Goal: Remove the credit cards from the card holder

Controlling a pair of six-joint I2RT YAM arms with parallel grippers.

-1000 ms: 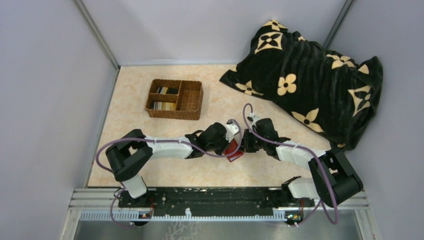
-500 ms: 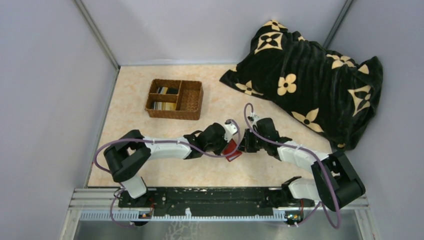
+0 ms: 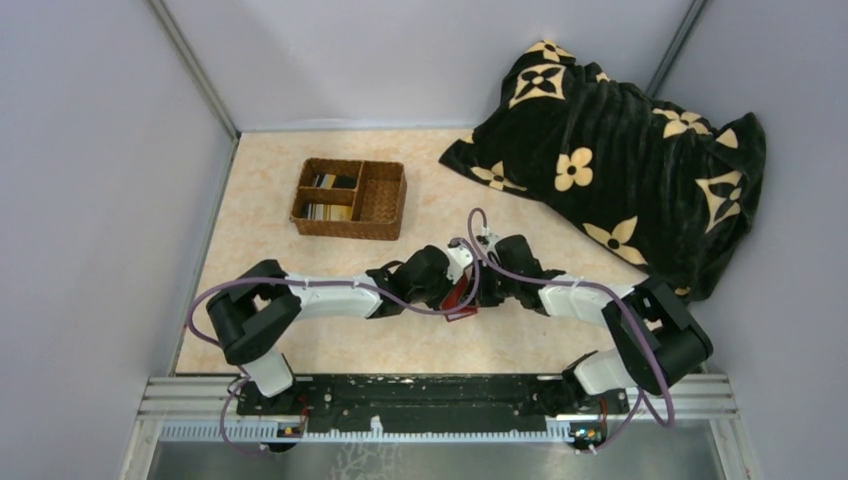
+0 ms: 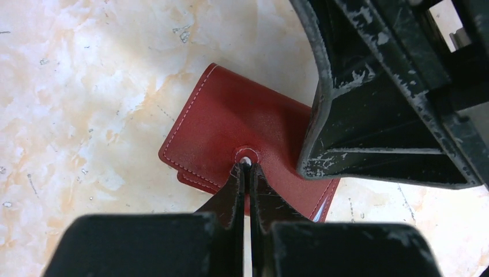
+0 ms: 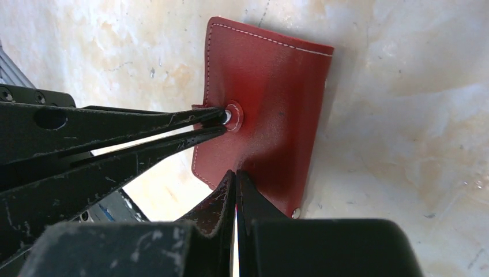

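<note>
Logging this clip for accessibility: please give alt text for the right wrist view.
A red card holder, seen against a marbled beige table, has the shut right pincer over its near part. The left pincer, entering from the left side, is shut on its snap.

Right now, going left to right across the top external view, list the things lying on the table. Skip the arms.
Brown wicker divided basket → red leather booklet-style card holder → black plush blanket with beige flower pattern.
</note>
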